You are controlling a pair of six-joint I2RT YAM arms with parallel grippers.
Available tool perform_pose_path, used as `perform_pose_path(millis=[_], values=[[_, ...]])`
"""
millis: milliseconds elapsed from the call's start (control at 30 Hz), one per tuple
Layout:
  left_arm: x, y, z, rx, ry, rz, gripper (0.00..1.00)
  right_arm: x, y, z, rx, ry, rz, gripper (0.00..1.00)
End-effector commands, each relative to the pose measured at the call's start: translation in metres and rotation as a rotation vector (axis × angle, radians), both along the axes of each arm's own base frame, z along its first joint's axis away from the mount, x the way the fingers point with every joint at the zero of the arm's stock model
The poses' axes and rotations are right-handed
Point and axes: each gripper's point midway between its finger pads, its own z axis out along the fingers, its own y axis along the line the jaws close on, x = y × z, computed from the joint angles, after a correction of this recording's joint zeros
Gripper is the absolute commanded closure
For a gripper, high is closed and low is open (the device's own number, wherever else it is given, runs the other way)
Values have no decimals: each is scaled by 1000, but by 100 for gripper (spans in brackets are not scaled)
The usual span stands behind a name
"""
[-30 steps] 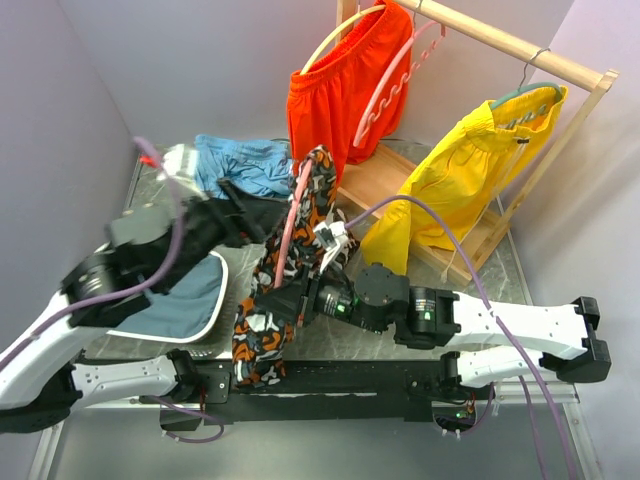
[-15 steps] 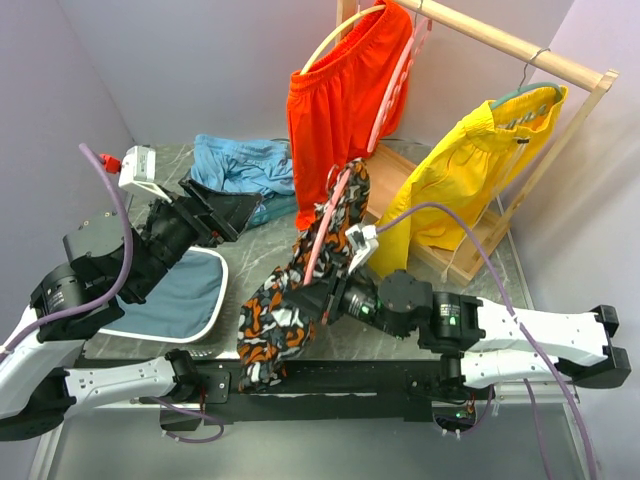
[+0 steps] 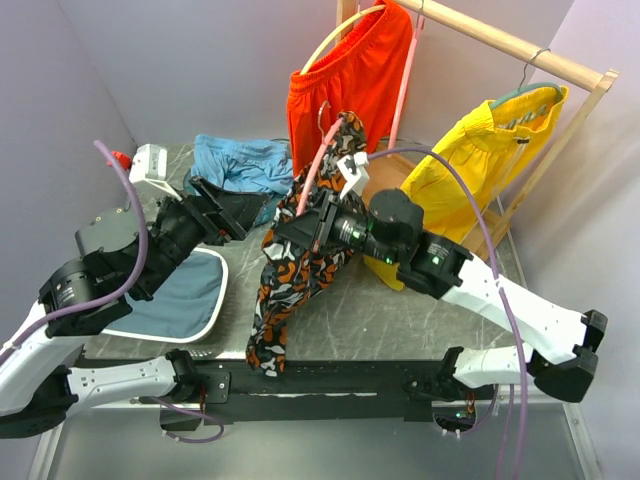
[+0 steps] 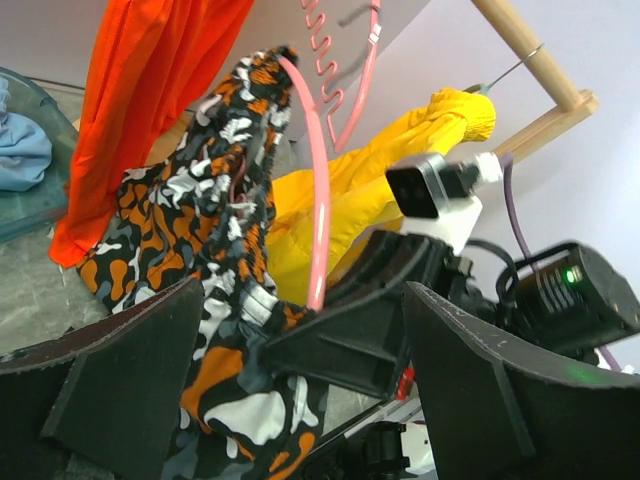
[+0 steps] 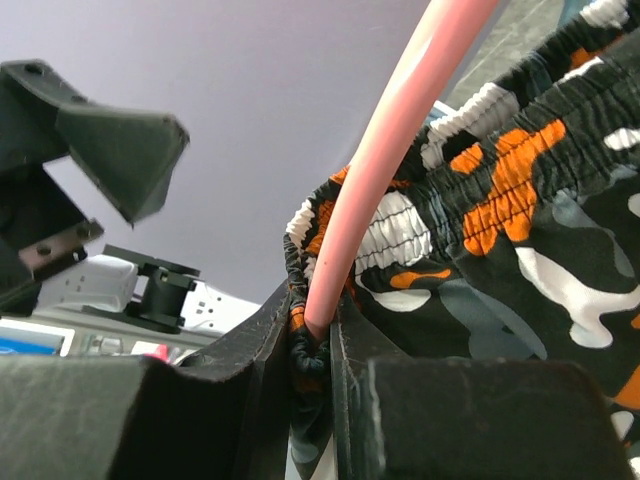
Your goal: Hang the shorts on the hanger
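Well in front of the wooden rack [image 3: 505,42], toward the robot's left, the left gripper [image 3: 218,205] is standing with its jaws spread wide and nothing between them, facing the garment. Nearer the rack, the right gripper [image 5: 318,325] is clenching the hanger [image 3: 312,165] together with a bunched fold of waistband, holding both in the air just in front of the rack. The shorts [image 3: 298,255] are draping from the hanger's pink shoulder and trailing down away from the rack. On the rack itself, orange shorts [image 3: 340,80] and yellow shorts [image 3: 470,150] are hanging.

The threading step seems to be done: both sides of the waistband appear to be sitting on the hanger. The next move is probably calling for the right gripper to hang the loaded hanger on the rack without pulling the fabric off.
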Motion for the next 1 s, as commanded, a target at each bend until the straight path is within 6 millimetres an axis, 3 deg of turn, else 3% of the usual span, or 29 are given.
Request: perform_pose_path(millis=[0,133,167,233,267,333,367,433,467,567,967], values=[[3,0,13,-14,-35,10,14,-2,2,60,122,-98,119,100],[2,0,16,-18,-44,7,14,32,0,64,80,-120,40,100],[3,-1,17,-14,-45,7,14,37,-4,77,91,-142,23,100],[3,-1,19,-17,-48,7,14,60,-11,75,60,-144,-37,100],[4,-2,19,-13,-47,7,14,66,-15,85,70,-161,-53,100],[4,-1,21,-14,-51,12,14,79,-16,83,46,-160,-75,100],[5,-1,21,-12,-52,15,14,88,-23,92,57,-177,-96,100],[5,0,24,-17,-56,20,15,98,-17,88,43,-184,-56,100],[5,0,24,-16,-59,19,15,105,-22,99,53,-204,-64,100],[6,-1,28,-18,-65,19,15,119,-24,104,39,-235,-44,100],[12,-10,28,7,-77,20,15,191,-69,117,16,-274,-187,100]])
